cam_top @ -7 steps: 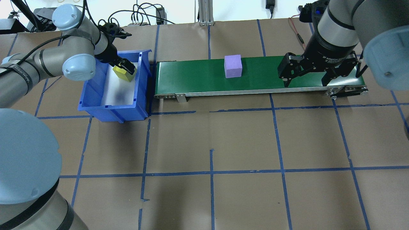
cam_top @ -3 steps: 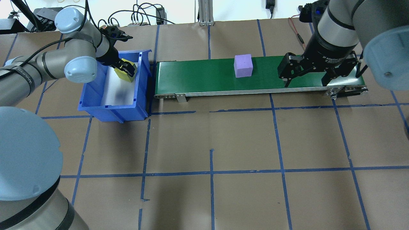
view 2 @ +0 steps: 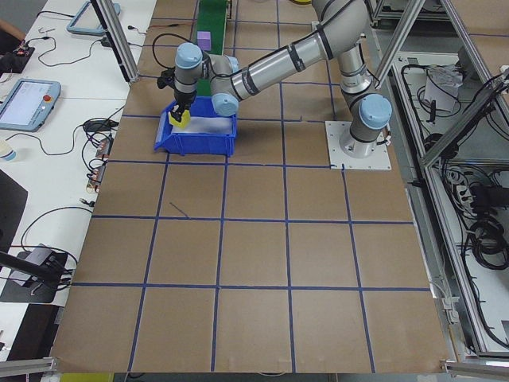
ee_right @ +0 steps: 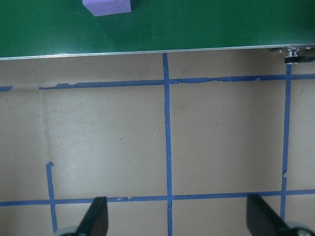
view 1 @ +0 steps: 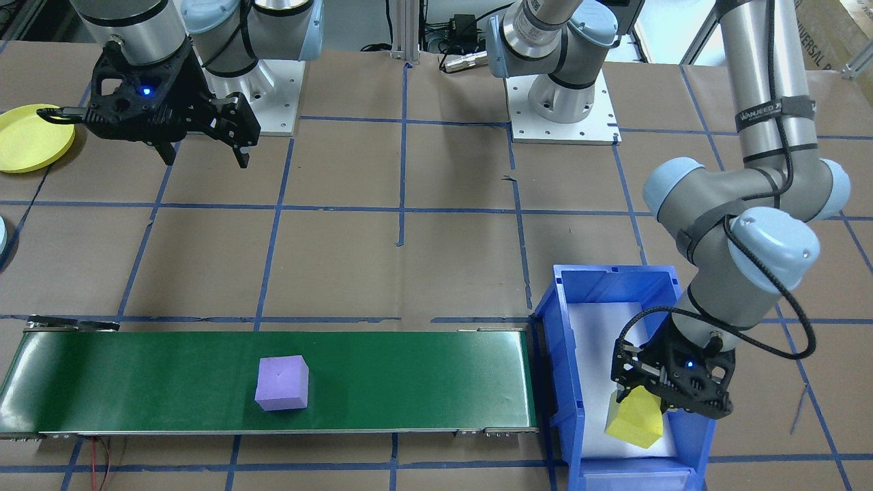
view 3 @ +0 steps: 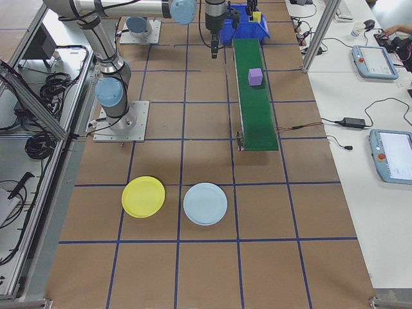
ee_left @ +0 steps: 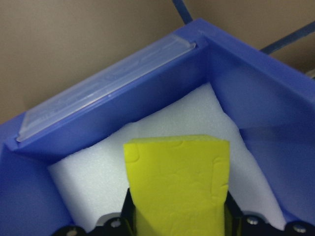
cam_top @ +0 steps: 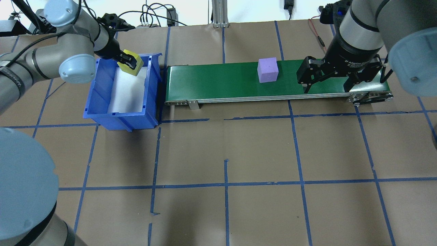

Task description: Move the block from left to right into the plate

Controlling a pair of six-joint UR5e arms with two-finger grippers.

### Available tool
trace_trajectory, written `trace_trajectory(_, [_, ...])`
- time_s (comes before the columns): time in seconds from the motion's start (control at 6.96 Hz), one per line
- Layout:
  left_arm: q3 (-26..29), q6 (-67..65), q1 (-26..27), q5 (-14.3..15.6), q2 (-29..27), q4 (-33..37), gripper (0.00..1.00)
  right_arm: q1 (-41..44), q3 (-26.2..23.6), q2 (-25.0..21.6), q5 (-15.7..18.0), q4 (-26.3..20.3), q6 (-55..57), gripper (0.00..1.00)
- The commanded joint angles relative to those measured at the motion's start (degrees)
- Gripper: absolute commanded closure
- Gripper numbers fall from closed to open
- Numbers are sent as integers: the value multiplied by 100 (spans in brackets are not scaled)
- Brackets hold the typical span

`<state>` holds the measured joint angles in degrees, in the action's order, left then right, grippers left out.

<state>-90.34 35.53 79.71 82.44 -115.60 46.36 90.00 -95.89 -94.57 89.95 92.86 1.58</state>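
My left gripper point(cam_top: 129, 63) is shut on a yellow block point(cam_top: 136, 65) and holds it tilted above the far end of the blue bin point(cam_top: 102, 102); the left wrist view shows the yellow block point(ee_left: 177, 182) between the fingers. A purple block point(cam_top: 267, 69) sits on the green conveyor belt point(cam_top: 211, 80), near its middle. My right gripper point(cam_top: 327, 89) hangs open over the bare table in front of the belt, a short way right of the purple block. The yellow plate point(view 3: 143, 196) lies on the table far from the belt, on my right side, also visible as the plate point(view 1: 27, 136) beside the right arm.
A light blue plate point(view 3: 205, 203) lies next to the yellow one. The bin has a white foam liner point(cam_top: 126, 92). Blue tape lines grid the brown table. Cables and devices line the far edge.
My left gripper has risen with the yellow block, out of the bin toward its far end. The purple block has travelled right along the belt. The right gripper has stayed put.
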Motion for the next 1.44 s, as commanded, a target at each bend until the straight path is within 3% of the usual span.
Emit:
trace_trajectory(0.0, [-18, -535, 53, -365, 729, -66, 59, 0, 0, 0, -4, -5, 0, 0])
trace_trajectory(0.14, [-1, -1252, 202, -543, 758, -74, 59, -9, 0, 9, -4, -5, 0, 0])
trace_trajectory(0.29, [43, -1720, 612, -492, 759, -118, 59, -9, 0, 0, -4, -5, 0, 0])
trace_trajectory(0.57, [-18, -2863, 1369, -72, 706, -101, 59, -9, 0, 0, -4, -5, 0, 0])
trace_trajectory(1.29, [-572, -3157, 1653, -52, 276, -22, 58, -9, 0, 0, -4, -5, 0, 0])
